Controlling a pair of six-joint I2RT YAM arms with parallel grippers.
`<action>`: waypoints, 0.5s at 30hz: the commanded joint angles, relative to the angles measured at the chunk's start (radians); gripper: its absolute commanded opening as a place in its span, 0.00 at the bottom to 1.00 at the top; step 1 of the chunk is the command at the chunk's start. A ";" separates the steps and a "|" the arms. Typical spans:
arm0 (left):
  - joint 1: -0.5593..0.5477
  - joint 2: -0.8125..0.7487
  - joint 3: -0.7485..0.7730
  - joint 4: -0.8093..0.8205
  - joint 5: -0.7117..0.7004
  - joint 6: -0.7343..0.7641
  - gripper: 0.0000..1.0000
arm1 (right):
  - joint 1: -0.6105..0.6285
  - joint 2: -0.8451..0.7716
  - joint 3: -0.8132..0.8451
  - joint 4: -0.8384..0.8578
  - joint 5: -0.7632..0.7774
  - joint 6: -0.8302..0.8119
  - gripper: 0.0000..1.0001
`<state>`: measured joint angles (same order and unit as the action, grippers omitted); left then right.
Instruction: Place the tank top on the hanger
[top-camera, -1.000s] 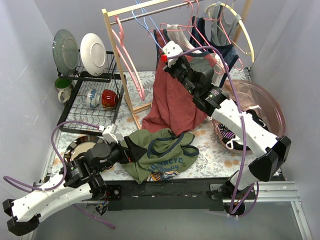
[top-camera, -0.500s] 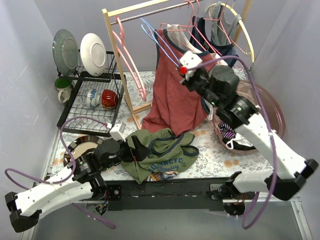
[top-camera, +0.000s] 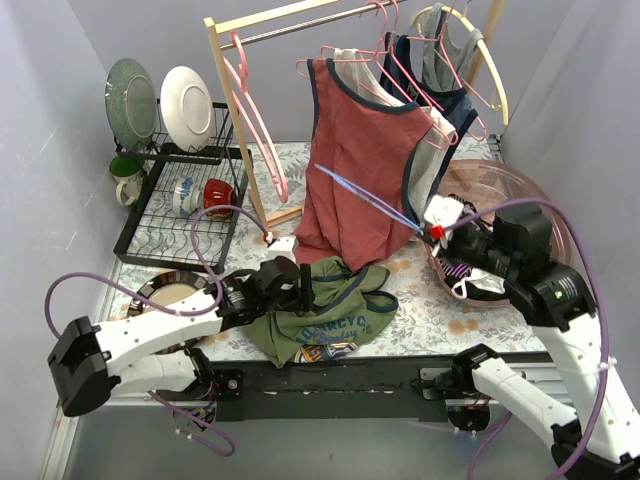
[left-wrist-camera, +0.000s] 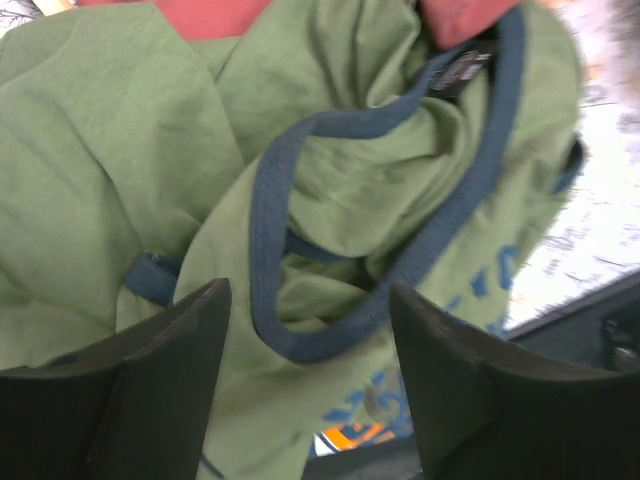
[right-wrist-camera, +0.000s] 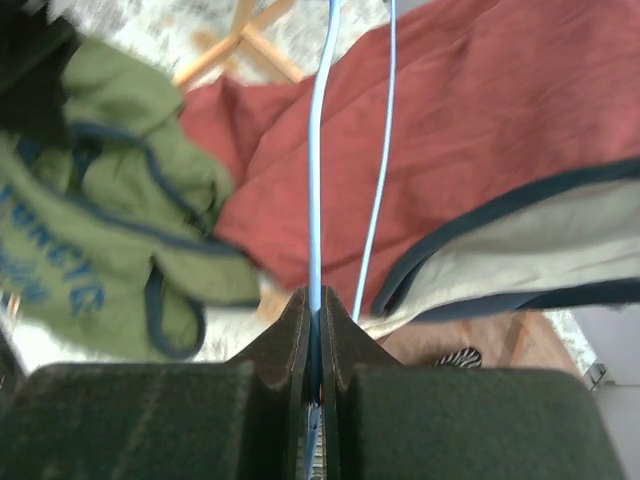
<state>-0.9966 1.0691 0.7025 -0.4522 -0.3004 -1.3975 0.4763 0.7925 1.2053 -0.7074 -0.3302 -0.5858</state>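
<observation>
The olive-green tank top (top-camera: 322, 305) lies crumpled on the floral mat near the front edge, print side toward the arms. It fills the left wrist view (left-wrist-camera: 330, 200), its navy trim looping between the fingers. My left gripper (top-camera: 300, 292) is open just over its left part, holding nothing. My right gripper (top-camera: 428, 226) is shut on the light-blue wire hanger (top-camera: 365, 197), held off the rail in front of the rust-red tank top. In the right wrist view the hanger (right-wrist-camera: 318, 150) runs up from the closed jaws, with the green tank top (right-wrist-camera: 90, 240) at left.
A wooden rack (top-camera: 240, 130) holds pink hangers, the rust-red tank top (top-camera: 355, 160) and other tops. A dish rack (top-camera: 180, 205) with plates and cups stands at left. A pink basin (top-camera: 520, 210) with clothes sits at right. A metal bowl (top-camera: 165, 295) lies by my left arm.
My right gripper has pulled the blue hanger off the rail and carried it down and right. My left gripper has moved right over the green tank top.
</observation>
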 joint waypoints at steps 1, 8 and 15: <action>0.006 0.066 0.054 -0.006 -0.078 0.057 0.55 | -0.057 -0.076 -0.052 -0.187 -0.189 -0.150 0.01; 0.007 0.146 0.061 -0.013 -0.137 0.074 0.39 | -0.082 -0.101 -0.075 -0.267 -0.311 -0.189 0.01; 0.009 0.193 0.043 0.033 -0.203 0.075 0.20 | -0.084 -0.075 -0.088 -0.323 -0.372 -0.236 0.01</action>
<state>-0.9966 1.2572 0.7361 -0.4591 -0.4267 -1.3365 0.3958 0.7017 1.1275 -0.9966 -0.6300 -0.7750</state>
